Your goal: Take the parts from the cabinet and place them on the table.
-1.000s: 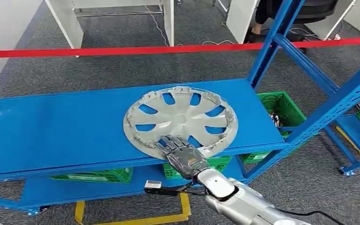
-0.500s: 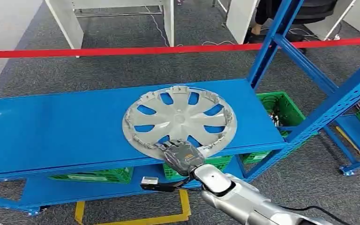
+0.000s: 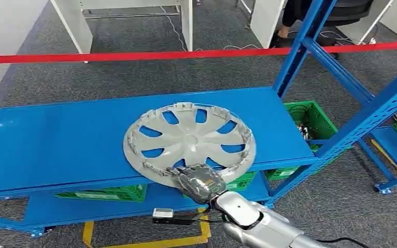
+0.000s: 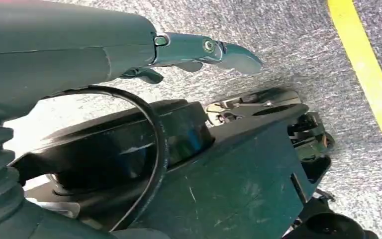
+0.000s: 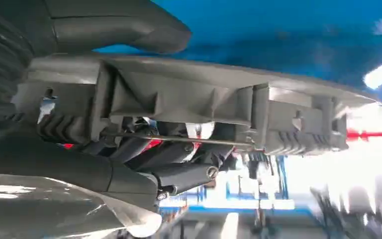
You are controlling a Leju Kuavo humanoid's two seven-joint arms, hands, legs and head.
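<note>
A silver-grey wheel cover [image 3: 188, 137] lies on the blue cabinet shelf [image 3: 57, 139], its near rim hanging over the shelf's front edge. My right hand [image 3: 199, 181] grips that near rim from the front. In the right wrist view the thumb [image 5: 129, 30] lies on one face of the wheel cover [image 5: 189, 94] and the dark fingers [image 5: 179, 174] curl under the other. My left hand [image 4: 129, 50] hangs over the grey carpet with a finger stretched out and nothing in it.
Blue rack uprights [image 3: 297, 46] rise at the shelf's right end. Green crates [image 3: 307, 119] sit on the lower level and beside it. A red tape [image 3: 134, 56] runs across behind the cabinet. White table legs [image 3: 72, 20] stand beyond it. Yellow floor marking [image 3: 150, 242] lies below.
The wheel cover has slid left and toward the shelf's front edge. My right hand has drawn back with it, its fingers now curled around the rim.
</note>
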